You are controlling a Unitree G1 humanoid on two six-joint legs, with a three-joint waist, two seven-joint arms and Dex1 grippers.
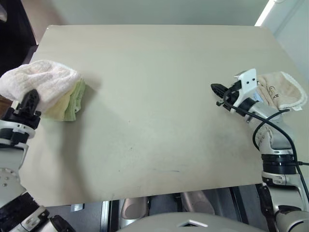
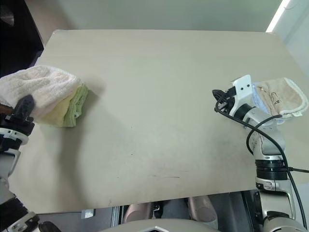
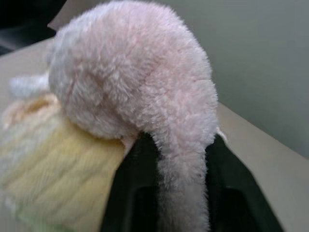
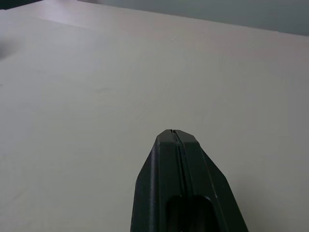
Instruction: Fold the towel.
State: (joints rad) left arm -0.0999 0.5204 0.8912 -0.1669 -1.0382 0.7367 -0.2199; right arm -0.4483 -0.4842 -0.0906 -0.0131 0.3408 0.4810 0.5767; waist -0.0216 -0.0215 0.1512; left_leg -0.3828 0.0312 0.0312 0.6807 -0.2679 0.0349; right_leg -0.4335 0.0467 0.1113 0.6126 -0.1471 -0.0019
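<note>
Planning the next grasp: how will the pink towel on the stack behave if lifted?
The pink towel probably flops: a strip hangs limp between the left gripper fingers. Its fluffy pile suggests it is light and unlikely to slip. It lies bunched on the yellow-green towel, so lifting may unroll it.

Pink towel (image 1: 41,79) bunched on the yellow-green towel (image 1: 72,102) at desk (image 1: 154,106) left edge. My left pincer (image 1: 30,100) sits at its near side. Right pincer (image 1: 218,89) hovers over right side, just beside the beige towel (image 1: 285,89).

Towel (image 1: 41,83) atop ribbed towel (image 1: 72,102), table's (image 1: 154,121) left edge.
</note>
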